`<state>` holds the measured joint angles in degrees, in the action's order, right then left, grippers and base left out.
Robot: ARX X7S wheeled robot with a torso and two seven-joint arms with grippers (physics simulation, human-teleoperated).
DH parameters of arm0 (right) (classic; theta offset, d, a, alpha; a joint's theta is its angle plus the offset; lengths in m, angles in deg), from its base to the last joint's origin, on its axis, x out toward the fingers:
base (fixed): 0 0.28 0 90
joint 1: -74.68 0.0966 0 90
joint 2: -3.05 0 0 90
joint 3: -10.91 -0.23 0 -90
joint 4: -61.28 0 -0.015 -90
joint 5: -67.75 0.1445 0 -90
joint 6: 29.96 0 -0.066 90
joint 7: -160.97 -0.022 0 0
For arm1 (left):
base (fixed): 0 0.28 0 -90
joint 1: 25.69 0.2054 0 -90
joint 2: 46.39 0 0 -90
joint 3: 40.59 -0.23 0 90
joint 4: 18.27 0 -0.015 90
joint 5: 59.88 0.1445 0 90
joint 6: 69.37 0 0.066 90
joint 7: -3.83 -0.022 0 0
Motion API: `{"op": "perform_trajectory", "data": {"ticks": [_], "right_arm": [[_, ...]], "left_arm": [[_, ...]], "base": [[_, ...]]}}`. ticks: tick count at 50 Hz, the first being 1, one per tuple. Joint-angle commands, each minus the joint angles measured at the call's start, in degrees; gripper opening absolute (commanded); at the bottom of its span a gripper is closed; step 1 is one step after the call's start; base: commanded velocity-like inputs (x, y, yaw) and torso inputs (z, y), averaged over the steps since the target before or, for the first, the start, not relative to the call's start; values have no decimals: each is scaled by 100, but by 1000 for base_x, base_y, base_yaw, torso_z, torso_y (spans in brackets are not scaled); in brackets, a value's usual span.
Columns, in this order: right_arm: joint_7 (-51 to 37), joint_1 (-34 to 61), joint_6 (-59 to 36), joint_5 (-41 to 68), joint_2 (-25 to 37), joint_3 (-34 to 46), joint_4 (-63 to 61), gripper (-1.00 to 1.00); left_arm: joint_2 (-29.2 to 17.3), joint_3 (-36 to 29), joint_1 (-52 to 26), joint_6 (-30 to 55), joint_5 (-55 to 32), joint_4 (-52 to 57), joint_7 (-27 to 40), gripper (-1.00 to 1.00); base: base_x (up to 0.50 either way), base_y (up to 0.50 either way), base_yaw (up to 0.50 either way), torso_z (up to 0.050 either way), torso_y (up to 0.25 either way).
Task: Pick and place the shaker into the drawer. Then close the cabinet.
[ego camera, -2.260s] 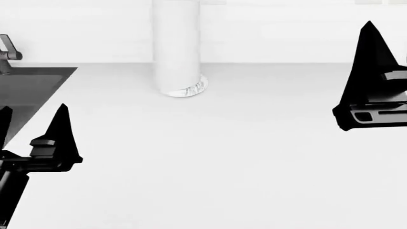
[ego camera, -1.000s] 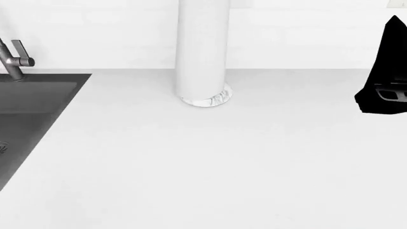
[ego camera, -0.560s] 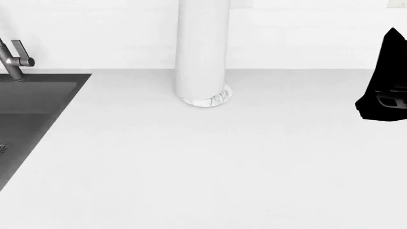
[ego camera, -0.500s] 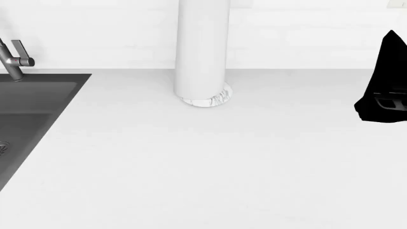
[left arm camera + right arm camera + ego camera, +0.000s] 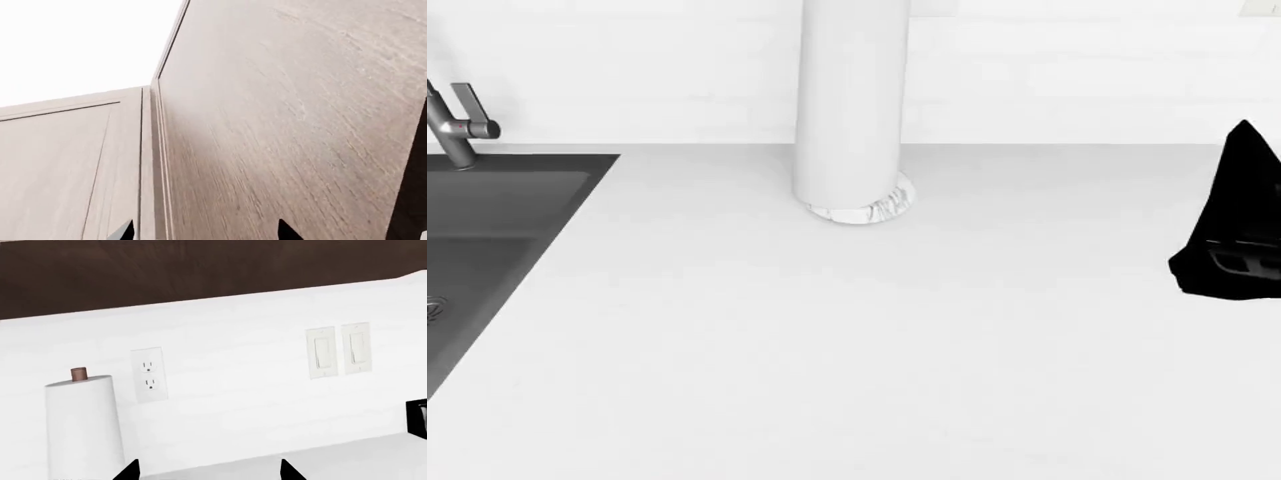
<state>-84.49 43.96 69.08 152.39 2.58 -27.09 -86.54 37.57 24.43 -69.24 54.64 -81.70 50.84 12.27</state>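
White counter (image 5: 868,340) carries a paper towel roll (image 5: 851,100) on a marbled base; a dark sink (image 5: 487,240) with faucet (image 5: 454,120) sits at left. Right gripper (image 5: 208,471) shows two separated fingertips, jaws apart, facing a wall outlet (image 5: 148,374) and switches (image 5: 337,351). Left gripper (image 5: 203,232) likewise spread, before wood-grain cabinet panels (image 5: 287,125). Shaker and drawer: in no view.
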Motion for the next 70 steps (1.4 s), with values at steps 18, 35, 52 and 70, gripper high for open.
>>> {"op": "perform_trajectory", "data": {"ticks": [18, 35, 52, 70], "right_arm": [[-1102, -1447, 1614, -2462, 47, 1353, -218, 100], [-1338, -1675, 1799, -2907, 47, 1558, -218, 100], [-1248, -1946, 2121, -3300, 47, 1810, -217, 100], [209, -577, 444, -569, -44, 428, -212, 100]], "left_arm": [[604, -1147, -145, -252, -1231, 584, 109, 100], [604, -1944, -145, -309, -2412, 1400, 488, 100], [604, -1698, -144, -42, -3125, 724, 1285, 100], [-5358, 1311, 5908, 442, -6064, 5680, 4434, 100]], "base": [[0, 0, 0, 0, 1], [0, 0, 0, 0, 0], [0, 0, 0, 0, 0], [0, 0, 0, 0, 0]]}}
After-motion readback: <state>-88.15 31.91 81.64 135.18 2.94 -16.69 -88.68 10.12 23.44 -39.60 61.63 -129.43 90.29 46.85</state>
